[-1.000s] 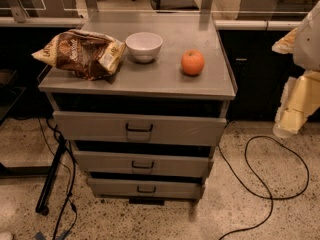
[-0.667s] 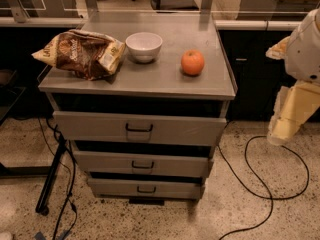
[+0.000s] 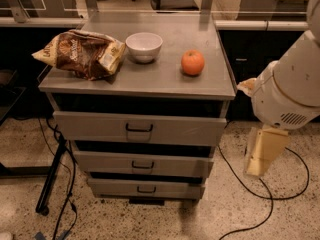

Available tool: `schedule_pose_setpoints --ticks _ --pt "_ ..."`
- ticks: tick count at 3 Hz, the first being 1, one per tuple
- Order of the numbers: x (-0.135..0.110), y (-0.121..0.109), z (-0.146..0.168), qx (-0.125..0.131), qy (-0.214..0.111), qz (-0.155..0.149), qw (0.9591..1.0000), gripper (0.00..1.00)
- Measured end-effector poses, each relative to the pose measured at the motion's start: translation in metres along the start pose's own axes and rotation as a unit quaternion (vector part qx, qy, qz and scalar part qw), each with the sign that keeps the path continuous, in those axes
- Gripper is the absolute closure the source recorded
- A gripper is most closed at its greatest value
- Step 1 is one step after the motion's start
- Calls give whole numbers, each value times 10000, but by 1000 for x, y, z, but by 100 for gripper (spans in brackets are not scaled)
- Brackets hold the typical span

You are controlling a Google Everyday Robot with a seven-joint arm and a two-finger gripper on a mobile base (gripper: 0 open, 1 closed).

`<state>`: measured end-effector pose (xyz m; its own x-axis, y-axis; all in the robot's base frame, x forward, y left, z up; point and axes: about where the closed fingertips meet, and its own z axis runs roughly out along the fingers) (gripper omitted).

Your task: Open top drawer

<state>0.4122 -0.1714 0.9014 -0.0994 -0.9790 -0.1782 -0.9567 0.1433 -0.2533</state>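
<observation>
The top drawer point(image 3: 90, 128) is the widest grey metal front of three in a small cabinet, just under the cabinet top, with a dark gap above it. Its small dark bracket handle point(image 3: 139, 129) sits at the centre. My gripper point(image 3: 263, 153) is a pale yellow piece hanging below the big white arm joint point(image 3: 285, 96) at the right of the camera view. It is right of the cabinet, about level with the second drawer, apart from the top drawer and its handle.
On the cabinet top point(image 3: 160, 79) lie a brown snack bag point(image 3: 80, 51), a white bowl point(image 3: 144, 46) and an orange point(image 3: 192, 62). Two narrower drawers point(image 3: 100, 163) sit below. Black cables point(image 3: 250, 189) run across the speckled floor; a black stand leg point(image 3: 50, 179) is at the left.
My arm and gripper have moved left and lower in the view, closer to the cabinet's right side. The drawers and the things on top have not moved.
</observation>
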Motion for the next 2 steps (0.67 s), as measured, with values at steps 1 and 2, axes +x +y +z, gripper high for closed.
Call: schedule_pose_setpoints --ticks 1,2 --pt "0 0 0 0 0 0 10000 0" --pt "-4 4 24 -157 -129 85 9998 0"
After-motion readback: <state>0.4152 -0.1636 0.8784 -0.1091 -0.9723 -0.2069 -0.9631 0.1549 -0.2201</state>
